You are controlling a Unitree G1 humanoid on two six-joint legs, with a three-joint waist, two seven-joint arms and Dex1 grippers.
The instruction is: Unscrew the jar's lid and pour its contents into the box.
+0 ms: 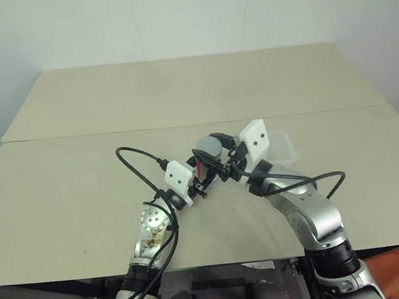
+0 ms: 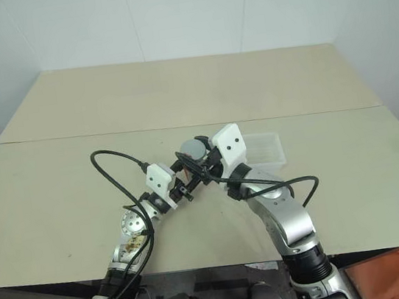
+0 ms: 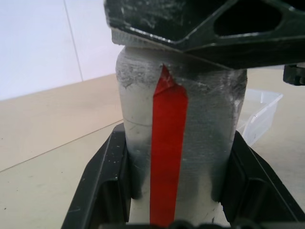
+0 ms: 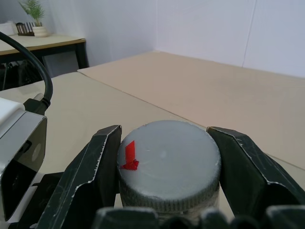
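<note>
Gripping the jar (image 3: 178, 143) from both sides, the left gripper (image 3: 178, 191) has its two black fingers (image 3: 102, 183) clamped tight around the grey body, with the red strip of label facing back between them. Right above that, the right gripper (image 4: 167, 167) is closed on the lid (image 4: 169, 160), one finger pressed against each side of the grey cap, which still sits on top of the jar and has a little red mark near its edge. Both grippers meet over the middle of the tan table (image 1: 65, 198), holding the jar up off the surface. Just beyond the right gripper, on its outer side, the clear plastic box (image 1: 282, 143) rests on the table.
</note>
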